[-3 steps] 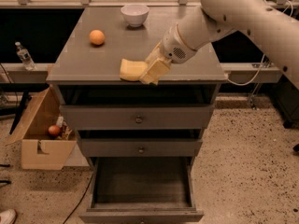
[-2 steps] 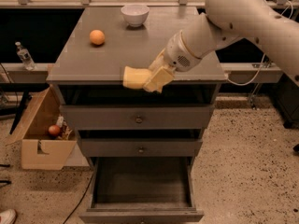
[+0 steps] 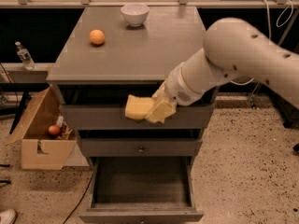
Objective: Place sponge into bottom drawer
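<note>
"Camera view: where was the sponge [image 3: 138,107]?" asked Ana.

"Off the counter [image 3: 140,59] and in the air, held level in front of the top drawer's face," said Ben. "It hung above the bottom drawer [image 3: 142,186] but was well apart from it."

"And the gripper [image 3: 160,111]?"

"Just below the counter's front edge, right of centre, at the end of the white arm reaching in from the right. Its fingers were pinched on the sponge's right end, and the left end stuck out free."

"Was the bottom drawer open?"

"Yes. It was pulled out toward the camera with its dark floor showing. The middle drawer [image 3: 140,147] above it was slightly open, small knob at its centre."

"Anything on the counter?"

"An orange [image 3: 97,37] toward the back left and a white bowl [image 3: 135,14] at the back edge, well apart from each other and from the gripper."

"And beside the cabinet?"

"A cardboard box [image 3: 35,139] stood open on the speckled floor to the left, with something round and reddish inside that I could not make out."
</note>
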Available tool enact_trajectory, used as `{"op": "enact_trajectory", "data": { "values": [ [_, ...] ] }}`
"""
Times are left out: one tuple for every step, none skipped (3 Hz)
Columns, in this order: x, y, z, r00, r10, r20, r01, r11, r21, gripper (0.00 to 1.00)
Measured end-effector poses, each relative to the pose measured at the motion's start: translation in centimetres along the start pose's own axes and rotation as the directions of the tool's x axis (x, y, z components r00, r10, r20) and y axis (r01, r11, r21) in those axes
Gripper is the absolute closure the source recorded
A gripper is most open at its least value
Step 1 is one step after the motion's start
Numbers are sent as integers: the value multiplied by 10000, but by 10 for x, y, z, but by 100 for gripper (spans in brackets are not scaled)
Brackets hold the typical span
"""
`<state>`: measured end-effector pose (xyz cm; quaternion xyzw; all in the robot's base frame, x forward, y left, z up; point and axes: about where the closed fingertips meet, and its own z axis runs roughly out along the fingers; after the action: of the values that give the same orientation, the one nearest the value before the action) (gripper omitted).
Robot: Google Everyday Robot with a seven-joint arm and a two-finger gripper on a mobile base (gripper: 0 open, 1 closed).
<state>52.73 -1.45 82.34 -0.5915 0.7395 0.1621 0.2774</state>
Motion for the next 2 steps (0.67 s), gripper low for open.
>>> {"op": "enact_trajectory", "data": {
  "values": [
    [46,37,53,9945,863,-589,-858,9963,96,100],
    [46,37,53,9945,863,-589,-859,9963,95,100]
  ]
}}
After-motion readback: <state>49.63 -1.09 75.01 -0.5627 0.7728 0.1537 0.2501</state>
